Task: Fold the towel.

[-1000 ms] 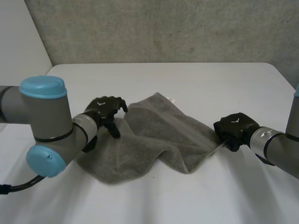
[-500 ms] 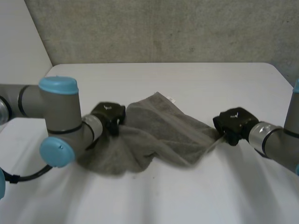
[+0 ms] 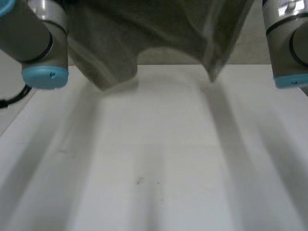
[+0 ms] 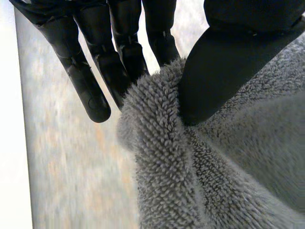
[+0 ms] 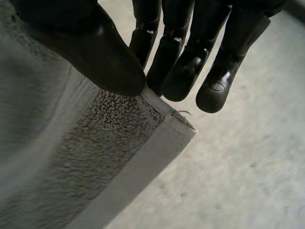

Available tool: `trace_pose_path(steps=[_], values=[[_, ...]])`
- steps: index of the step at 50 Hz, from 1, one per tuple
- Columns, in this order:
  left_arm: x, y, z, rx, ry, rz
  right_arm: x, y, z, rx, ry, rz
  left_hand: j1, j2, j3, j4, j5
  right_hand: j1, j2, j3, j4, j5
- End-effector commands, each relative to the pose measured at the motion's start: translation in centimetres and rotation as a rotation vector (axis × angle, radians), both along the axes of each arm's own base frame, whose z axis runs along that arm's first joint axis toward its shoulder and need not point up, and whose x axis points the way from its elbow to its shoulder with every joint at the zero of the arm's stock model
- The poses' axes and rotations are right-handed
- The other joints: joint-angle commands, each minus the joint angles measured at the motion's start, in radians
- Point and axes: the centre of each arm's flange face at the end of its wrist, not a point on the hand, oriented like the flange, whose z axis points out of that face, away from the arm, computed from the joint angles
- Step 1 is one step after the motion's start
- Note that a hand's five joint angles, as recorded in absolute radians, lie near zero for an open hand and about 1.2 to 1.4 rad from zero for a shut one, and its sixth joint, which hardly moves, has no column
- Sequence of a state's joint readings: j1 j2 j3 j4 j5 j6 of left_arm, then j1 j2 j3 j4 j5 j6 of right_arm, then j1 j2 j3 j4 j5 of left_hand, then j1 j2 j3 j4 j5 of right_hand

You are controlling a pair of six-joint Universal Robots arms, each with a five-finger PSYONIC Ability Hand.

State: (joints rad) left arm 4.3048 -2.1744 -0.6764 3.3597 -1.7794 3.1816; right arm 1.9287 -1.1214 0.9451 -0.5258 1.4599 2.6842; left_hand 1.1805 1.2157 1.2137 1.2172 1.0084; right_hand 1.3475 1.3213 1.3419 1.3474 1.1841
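Well, the towel point(image 3: 168, 29) hangs in the air above the white tabletop point(image 3: 154, 163), slung between the left arm point(image 3: 36, 43) and the right arm point(image 3: 287, 43), its lower edge sagging in two drooping lobes. The left hand point(image 4: 224, 67) has its thumb pressed onto a fluffy edge of the towel, clamping it against the fingers point(image 4: 119, 57), with one finger stretched free beside the cloth. The right hand point(image 5: 95, 52) pinches a hemmed corner of the towel between its thumb and straight fingers.
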Motion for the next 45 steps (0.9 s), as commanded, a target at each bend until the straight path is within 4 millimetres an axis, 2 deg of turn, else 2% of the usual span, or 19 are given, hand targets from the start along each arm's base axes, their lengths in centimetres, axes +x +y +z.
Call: trace_pose_path(steps=[1,2,3,5,6,7,8,9,12,16,18,20,24,26,27,28,29,39,45], values=[[2.2,2.1,-9.8,0.333,-0.073,0.008,-0.1,0.9,-8.8,0.326,0.156,0.054,0.216,0.181,0.183,0.179,0.213,0.049,0.075,0.054,0.049,0.038],[2.4,2.9,-12.2,0.398,-0.103,-0.002,-0.1,1.5,-11.3,0.426,0.211,0.080,0.216,0.181,0.183,0.179,0.213,0.049,0.075,0.054,0.049,0.038],[2.4,2.9,-12.2,0.399,-0.103,-0.002,-0.1,1.5,-11.3,0.427,0.211,0.081,0.216,0.181,0.183,0.179,0.213,0.049,0.075,0.054,0.049,0.038],[2.7,5.0,-16.9,0.521,-0.164,-0.034,-0.5,2.7,-17.7,0.675,0.346,0.096,0.216,0.181,0.183,0.179,0.213,0.049,0.075,0.054,0.049,0.038],[2.9,6.2,-19.1,0.578,-0.194,-0.050,-0.5,2.7,-17.8,0.676,0.346,0.096,0.216,0.181,0.183,0.179,0.213,0.049,0.075,0.054,0.049,0.038],[3.0,7.4,-21.0,0.632,-0.224,-0.070,-1.0,3.6,-20.7,0.791,0.427,0.088,0.216,0.181,0.183,0.179,0.213,0.049,0.075,0.054,0.049,0.038],[3.0,7.4,-21.0,0.632,-0.224,-0.070,-1.6,4.4,-22.8,0.879,0.501,0.082,0.216,0.181,0.183,0.179,0.213,0.049,0.075,0.054,0.049,0.038],[3.2,8.6,-22.6,0.683,-0.256,-0.085,-2.2,5.4,-24.3,0.943,0.565,0.084,0.216,0.181,0.183,0.179,0.213,0.049,0.075,0.054,0.049,0.038],[3.3,11.0,-24.5,0.752,-0.321,-0.111,-3.6,6.3,-26.1,1.000,0.618,0.069,0.216,0.181,0.183,0.179,0.213,0.049,0.075,0.054,0.049,0.038],[3.4,12.7,-25.1,0.782,-0.360,-0.124,-4.9,6.2,-26.5,1.007,0.600,0.041,0.216,0.181,0.183,0.179,0.213,0.049,0.075,0.054,0.049,0.038],[3.7,14.1,-24.5,0.789,-0.368,-0.131,-5.2,6.4,-26.2,0.997,0.592,0.039,0.216,0.181,0.183,0.179,0.213,0.049,0.075,0.054,0.049,0.038],[3.9,14.7,-24.1,0.792,-0.370,-0.134,-5.7,7.1,-25.1,0.963,0.577,0.043,0.216,0.181,0.183,0.179,0.213,0.049,0.075,0.054,0.049,0.038],[4.1,15.6,-23.2,0.779,-0.368,-0.141,-6.1,7.5,-24.8,0.946,0.565,0.052,0.087,0.052,0.054,0.050,0.085,0.049,0.075,0.054,0.049,0.038],[3.7,16.6,-22.4,0.754,-0.371,-0.168,-6.3,7.6,-24.9,0.937,0.560,0.054,-0.298,-0.333,-0.331,-0.335,-0.300,0.049,0.075,0.054,0.049,0.038],[3.7,16.6,-22.4,0.754,-0.371,-0.168,-6.4,7.7,-25.2,0.933,0.558,0.052,-0.301,-0.336,-0.334,-0.337,-0.303,0.049,0.075,0.054,0.049,0.038],[3.5,16.8,-22.0,0.741,-0.372,-0.175,-6.4,7.7,-25.2,0.933,0.558,0.052,-0.533,-0.568,-0.566,-0.570,-0.535,0.049,0.075,0.054,0.049,0.038],[3.4,16.9,-21.7,0.730,-0.371,-0.178,-6.5,7.6,-25.4,0.927,0.556,0.045,-0.605,-0.640,-0.638,-0.642,-0.608,0.049,0.075,0.054,0.049,0.038],[2.9,14.3,-19.1,0.640,-0.325,-0.160,-7.0,7.2,-25.5,0.918,0.548,0.029,-0.609,-0.644,-0.642,-0.646,-0.611,0.049,0.075,0.054,0.049,0.038],[3.4,12.4,-18.9,0.632,-0.343,-0.120,-7.0,7.2,-25.6,0.921,0.550,0.029,-0.594,-0.629,-0.627,-0.631,-0.597,0.049,0.075,0.054,0.049,0.038]])
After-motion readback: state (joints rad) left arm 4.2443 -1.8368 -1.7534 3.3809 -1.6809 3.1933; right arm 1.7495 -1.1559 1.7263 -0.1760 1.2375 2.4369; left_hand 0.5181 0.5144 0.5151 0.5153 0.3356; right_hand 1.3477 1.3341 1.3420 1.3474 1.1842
